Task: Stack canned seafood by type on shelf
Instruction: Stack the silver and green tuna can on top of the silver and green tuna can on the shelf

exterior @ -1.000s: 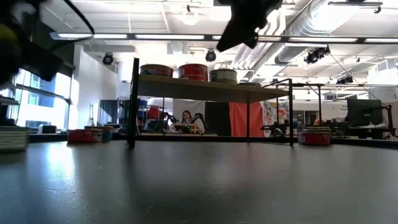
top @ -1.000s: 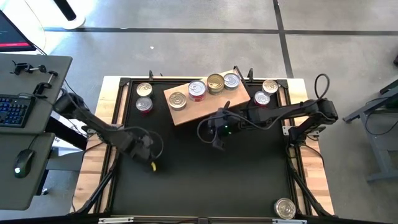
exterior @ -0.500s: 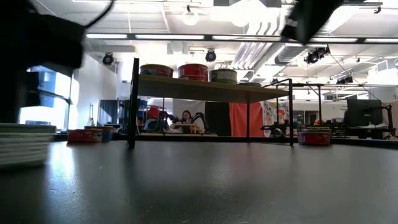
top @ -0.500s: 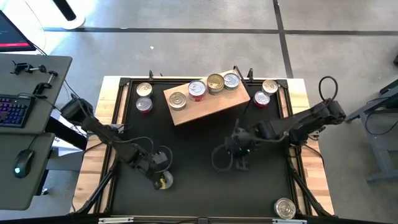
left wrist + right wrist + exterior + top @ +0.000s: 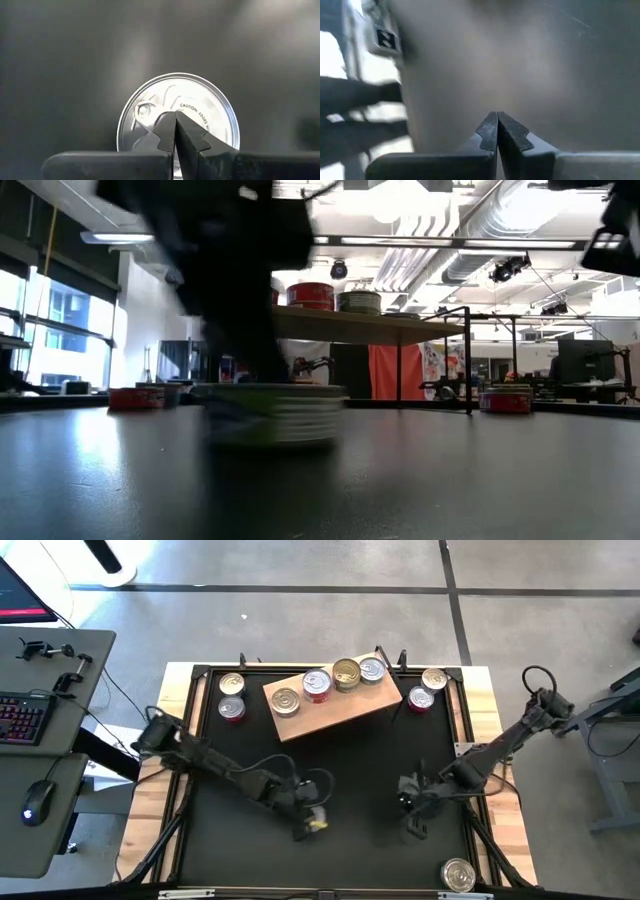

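While both arms reach over the dark table (image 5: 330, 760), the left gripper (image 5: 312, 823) sits low near the table's middle, toward the near edge. Its fingers (image 5: 175, 131) are pressed together with nothing between them, their tips directly above the silver lid of a can (image 5: 178, 114). In the low view that can (image 5: 272, 415) stands on the table under the dark blur of the arm.

To the right, the right gripper (image 5: 415, 822) hangs over bare table, its fingers (image 5: 497, 131) likewise closed on nothing.

At the far side, the shelf (image 5: 340, 705) lies at an angle, with four cans in a row on top: a gold-lidded can (image 5: 285, 700) at its left end, then a red-sided can (image 5: 317, 684), another gold can (image 5: 346, 673) and a silver can (image 5: 372, 669). Two cans (image 5: 232, 697) rest on the table left of the shelf, two more (image 5: 428, 689) right of it. One lone can (image 5: 458, 875) sits at the near right corner, well apart from the rest.
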{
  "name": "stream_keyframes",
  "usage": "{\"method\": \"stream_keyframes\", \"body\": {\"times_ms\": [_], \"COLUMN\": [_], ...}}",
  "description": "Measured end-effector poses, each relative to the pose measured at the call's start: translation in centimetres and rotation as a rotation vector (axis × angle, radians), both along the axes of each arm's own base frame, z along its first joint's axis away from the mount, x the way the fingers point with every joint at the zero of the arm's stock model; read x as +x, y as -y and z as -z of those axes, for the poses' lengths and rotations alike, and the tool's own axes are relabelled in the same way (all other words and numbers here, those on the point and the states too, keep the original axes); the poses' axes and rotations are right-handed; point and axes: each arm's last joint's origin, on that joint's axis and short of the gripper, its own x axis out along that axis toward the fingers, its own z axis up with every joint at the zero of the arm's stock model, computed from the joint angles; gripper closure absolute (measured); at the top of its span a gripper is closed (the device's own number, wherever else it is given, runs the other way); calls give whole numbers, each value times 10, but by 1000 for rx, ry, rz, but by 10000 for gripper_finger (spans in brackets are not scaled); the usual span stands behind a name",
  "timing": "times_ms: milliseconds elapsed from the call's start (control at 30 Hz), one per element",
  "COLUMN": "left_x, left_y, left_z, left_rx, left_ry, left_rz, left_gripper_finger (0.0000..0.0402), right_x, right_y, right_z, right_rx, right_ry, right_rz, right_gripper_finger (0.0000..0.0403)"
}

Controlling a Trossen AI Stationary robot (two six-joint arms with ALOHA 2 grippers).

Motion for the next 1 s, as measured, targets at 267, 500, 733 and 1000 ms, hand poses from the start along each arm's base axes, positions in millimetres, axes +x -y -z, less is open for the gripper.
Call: {"method": "stream_keyframes", "body": {"times_ms": [267, 500, 733, 1000], "left_x": [39, 3, -11, -21], "left_y": [-14, 4, 17, 3], "left_z": [-50, -80, -50, -22], "left_rx": [161, 333, 336, 348], "left_ry": [92, 8, 14, -24], "left_rz": [172, 154, 197, 147], "left_gripper_finger": [401, 401, 401, 401], "right_x": [2, 29, 65, 98], "right_y": [-2, 10, 21, 30], "right_z": [13, 28, 69, 97], "right_rx": [88, 19, 35, 116], "right_ry": [164, 252, 164, 255], "right_rz": [124, 115, 168, 274], "right_gripper_finger": [403, 403, 403, 403]}}
